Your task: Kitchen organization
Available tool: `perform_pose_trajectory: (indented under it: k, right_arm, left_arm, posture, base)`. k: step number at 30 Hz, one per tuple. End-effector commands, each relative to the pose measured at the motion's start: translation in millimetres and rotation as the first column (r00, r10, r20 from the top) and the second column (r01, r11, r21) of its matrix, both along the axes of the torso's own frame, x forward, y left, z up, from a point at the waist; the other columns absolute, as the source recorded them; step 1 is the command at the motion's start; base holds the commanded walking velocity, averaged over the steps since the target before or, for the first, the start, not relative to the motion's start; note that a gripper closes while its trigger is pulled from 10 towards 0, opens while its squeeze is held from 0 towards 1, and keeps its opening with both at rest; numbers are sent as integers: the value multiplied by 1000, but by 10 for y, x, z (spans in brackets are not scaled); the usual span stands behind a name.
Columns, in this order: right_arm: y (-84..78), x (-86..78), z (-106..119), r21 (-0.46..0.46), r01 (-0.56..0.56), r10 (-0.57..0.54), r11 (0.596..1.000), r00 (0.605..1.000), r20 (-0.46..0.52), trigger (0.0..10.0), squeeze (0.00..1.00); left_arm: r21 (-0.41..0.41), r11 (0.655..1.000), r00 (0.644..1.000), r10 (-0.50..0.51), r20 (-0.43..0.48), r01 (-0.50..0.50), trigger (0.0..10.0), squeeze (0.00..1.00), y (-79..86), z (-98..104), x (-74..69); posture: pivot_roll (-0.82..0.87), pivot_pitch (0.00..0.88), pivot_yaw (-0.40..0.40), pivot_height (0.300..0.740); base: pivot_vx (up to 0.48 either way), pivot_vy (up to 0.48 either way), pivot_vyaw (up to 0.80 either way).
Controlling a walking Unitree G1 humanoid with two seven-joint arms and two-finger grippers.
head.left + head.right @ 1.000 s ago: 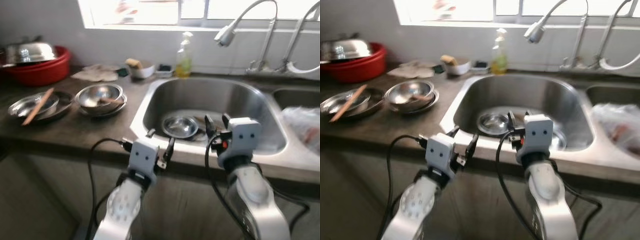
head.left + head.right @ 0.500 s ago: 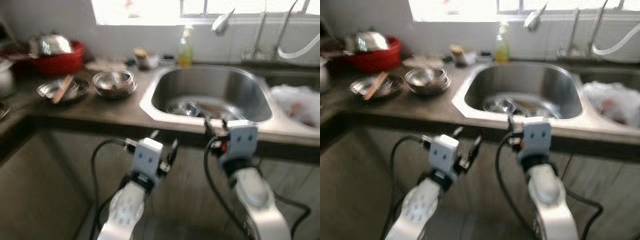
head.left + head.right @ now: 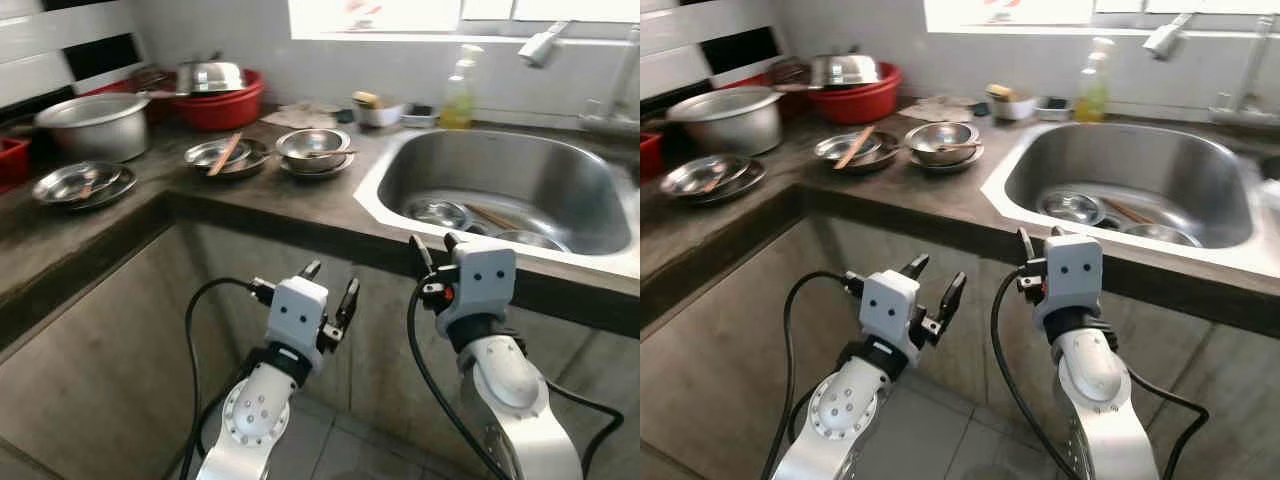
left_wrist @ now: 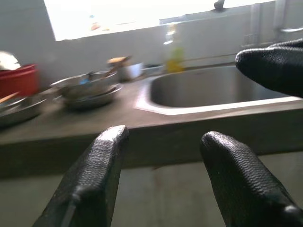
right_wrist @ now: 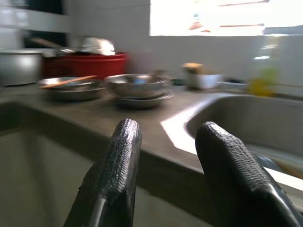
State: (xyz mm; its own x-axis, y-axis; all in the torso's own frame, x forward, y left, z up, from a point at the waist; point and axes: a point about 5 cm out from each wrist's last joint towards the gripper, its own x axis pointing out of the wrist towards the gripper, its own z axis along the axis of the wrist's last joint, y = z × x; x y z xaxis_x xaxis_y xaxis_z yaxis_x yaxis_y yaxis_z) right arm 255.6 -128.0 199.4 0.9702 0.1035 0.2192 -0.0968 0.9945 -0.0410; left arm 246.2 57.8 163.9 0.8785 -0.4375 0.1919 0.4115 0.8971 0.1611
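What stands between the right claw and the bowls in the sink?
The front of the counter does. The right claw hangs open before the sink rim and a little higher than it, so it must move forward over that edge and then down to reach the bowls. Above the sink nothing visible blocks it. The left claw is open too, lower down.

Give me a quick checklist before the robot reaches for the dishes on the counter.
1. Left gripper open and holding nothing: ok.
2. Right gripper open and holding nothing: ok.
3. Grippers raised to counter height: ok, both sit higher than its front edge.
4. Steel bowl within reach: cannot tell, it sits back from the edge.
5. Plate with chopsticks free of things stacked on it: not ok, the chopsticks lie across it.
6. Sink free for dishes: not ok, bowls already lie in it.
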Motion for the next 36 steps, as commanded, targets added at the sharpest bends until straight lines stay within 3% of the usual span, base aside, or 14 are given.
perform_pose_trajectory:
  k: [1,9,31,36]
  right_arm:
    - [-1,-3,16,-5,-7,7,1000,1000,2,10000,0]
    - [22,-2,18,-5,-31,31,1000,1000,3,10000,0]
    - [46,10,-19,-6,-56,56,998,998,-8,10000,0]
    - [48,15,-38,14,-56,56,998,998,-17,10000,0]
  left_arm:
    - [-1,1000,1000,0,7,0,10000,0,-1,17,5]
    - [9,1000,1000,7,11,-7,10000,0,-1,13,6]
    - [11,1000,1000,-4,1,4,10000,0,1,-16,-12]
    - [11,1000,1000,-5,0,5,10000,0,5,-20,-13]
  posture:
    - [65,48,9,740]
    - [66,50,7,740]
    - [69,48,14,740]
    - [69,44,11,740]
  base:
    - [0,0,800]
    - [0,0,800]
    - [267,0,800]
    - [268,0,200]
